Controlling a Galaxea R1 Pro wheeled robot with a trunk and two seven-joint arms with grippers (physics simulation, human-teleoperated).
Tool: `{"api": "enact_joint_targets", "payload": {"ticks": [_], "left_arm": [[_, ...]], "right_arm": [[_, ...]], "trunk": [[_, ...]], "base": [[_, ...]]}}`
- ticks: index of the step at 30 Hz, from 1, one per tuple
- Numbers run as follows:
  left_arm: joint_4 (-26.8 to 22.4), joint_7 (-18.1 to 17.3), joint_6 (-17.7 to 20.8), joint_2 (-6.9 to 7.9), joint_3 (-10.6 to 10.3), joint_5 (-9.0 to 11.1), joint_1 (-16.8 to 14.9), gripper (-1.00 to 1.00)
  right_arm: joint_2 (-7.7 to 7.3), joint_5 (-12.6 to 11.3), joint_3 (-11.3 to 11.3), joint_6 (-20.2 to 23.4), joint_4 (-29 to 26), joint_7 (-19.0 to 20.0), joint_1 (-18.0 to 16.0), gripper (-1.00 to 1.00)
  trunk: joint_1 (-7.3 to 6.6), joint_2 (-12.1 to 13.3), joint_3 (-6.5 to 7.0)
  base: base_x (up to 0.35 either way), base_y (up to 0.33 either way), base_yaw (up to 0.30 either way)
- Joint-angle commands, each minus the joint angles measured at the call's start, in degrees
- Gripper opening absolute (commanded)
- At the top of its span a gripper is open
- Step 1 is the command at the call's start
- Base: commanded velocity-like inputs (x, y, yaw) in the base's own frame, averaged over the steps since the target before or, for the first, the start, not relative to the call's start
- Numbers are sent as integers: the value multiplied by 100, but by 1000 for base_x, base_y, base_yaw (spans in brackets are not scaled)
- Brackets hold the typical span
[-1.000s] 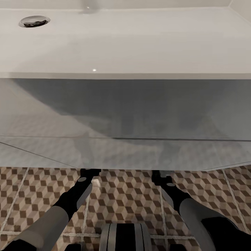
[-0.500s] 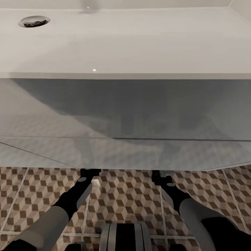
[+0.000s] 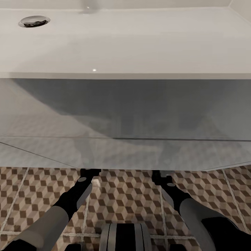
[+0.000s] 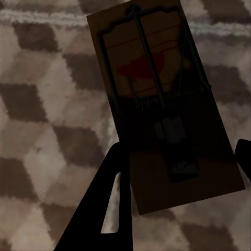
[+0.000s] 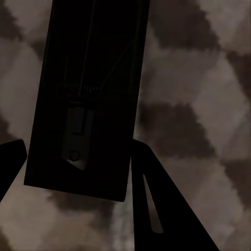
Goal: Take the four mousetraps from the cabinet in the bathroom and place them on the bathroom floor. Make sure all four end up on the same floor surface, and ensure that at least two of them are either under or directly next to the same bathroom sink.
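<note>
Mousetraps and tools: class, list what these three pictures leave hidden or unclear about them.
- Head view: both tool tips pass under the sink vanity, so their ends and any trap there are hidden.
- Left wrist view: whether the mousetrap rests on the floor tiles or hangs above.
- Right wrist view: the shadowed mousetrap runs off the edge; its metal parts are barely legible.

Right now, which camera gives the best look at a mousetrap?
The left wrist view: its mousetrap is lit, showing brown wood, a red patch and dark wire. The right wrist view shows another mousetrap, deep in shadow. The head view shows the sink above patterned floor.
</note>
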Motion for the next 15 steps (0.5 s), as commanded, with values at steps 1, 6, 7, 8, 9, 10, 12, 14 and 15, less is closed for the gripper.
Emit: {"api": "enact_joint_targets", "payload": {"ticks": [1, 6, 7, 8, 9, 10, 12, 14, 15], "left_arm": [[-11, 55, 27, 7, -36, 27, -2, -100], [-8, 55, 27, 7, -36, 29, -2, -100], [-7, 55, 27, 7, -36, 29, -2, -100], [-8, 55, 27, 7, -39, 27, -2, -100], [-9, 55, 27, 7, -40, 27, -2, -100], [-9, 55, 27, 7, -41, 26, -2, -100], [-14, 55, 23, 7, -42, 25, -1, -100], [-16, 55, 19, 7, -43, 25, -2, -100], [-18, 55, 16, 7, -42, 24, -2, -100]], "right_arm": [[-2, -29, 48, -16, 5, -33, -3, -100], [-2, -29, 48, -17, 5, -33, -3, -100], [-2, -30, 48, -17, 4, -33, -3, -100], [-1, -33, 48, -17, 5, -33, -3, -100], [0, -34, 48, -17, 6, -33, -3, -100], [0, -35, 48, -17, 7, -31, -3, -100], [0, -36, 48, -17, 8, -32, -3, -100], [0, -35, 48, -17, 9, -32, -3, -100], [1, -33, 48, -17, 8, -32, -3, -100]], "trunk": [[-1, -1, -3], [-1, -1, -3], [-1, -1, -3], [-1, -1, -3], [-1, -1, -3], [-1, -1, -3], [-1, -1, -3], [-1, -1, -3], [-1, -1, -3]], "base": [[0, 0, 0], [0, 0, 0], [0, 0, 0], [20, 0, 0], [42, 0, 0], [64, 0, 0], [96, 0, 0], [72, 0, 0], [45, 0, 0]]}}
